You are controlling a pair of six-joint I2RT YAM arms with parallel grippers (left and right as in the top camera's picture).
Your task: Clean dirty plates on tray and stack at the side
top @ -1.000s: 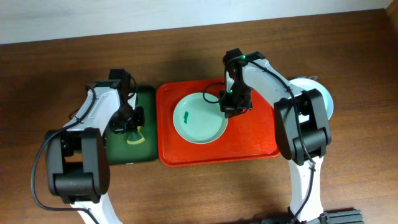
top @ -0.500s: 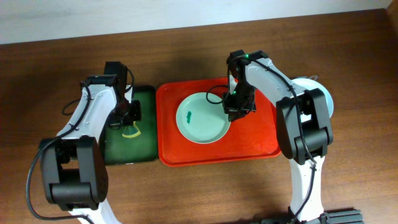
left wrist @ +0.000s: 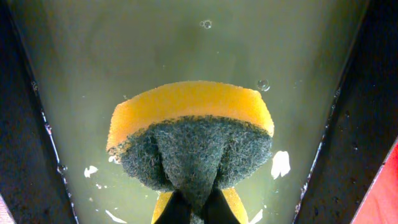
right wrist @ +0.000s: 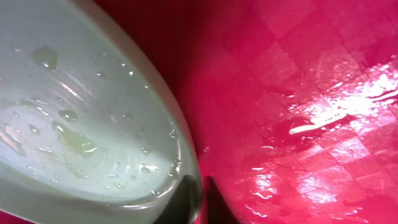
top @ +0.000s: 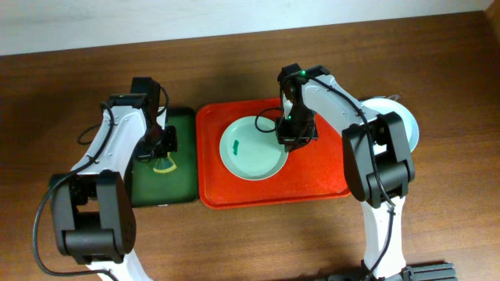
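Note:
A pale mint plate [top: 251, 147] with a small teal smear lies on the left half of the red tray [top: 320, 176]. My right gripper [top: 294, 134] is at the plate's right rim. In the right wrist view its fingertips [right wrist: 200, 186] straddle the wet plate's [right wrist: 93, 112] rim, nearly closed round it, just above the tray [right wrist: 298, 93]. My left gripper [top: 160, 150] hangs over the dark green tray [top: 183, 183]. In the left wrist view it [left wrist: 197, 208] is shut on a yellow sponge [left wrist: 193, 124], green scouring side towards the camera.
The green tray [left wrist: 186, 43] holds murky water with bubbles. A pale plate [top: 403, 117] lies on the table right of the red tray, partly hidden by my right arm. Bare wooden table lies in front of and behind the trays.
The left gripper has moved up and slightly left over the green tray with the sponge. The right gripper shifted a little at the plate's rim; the plate barely moved.

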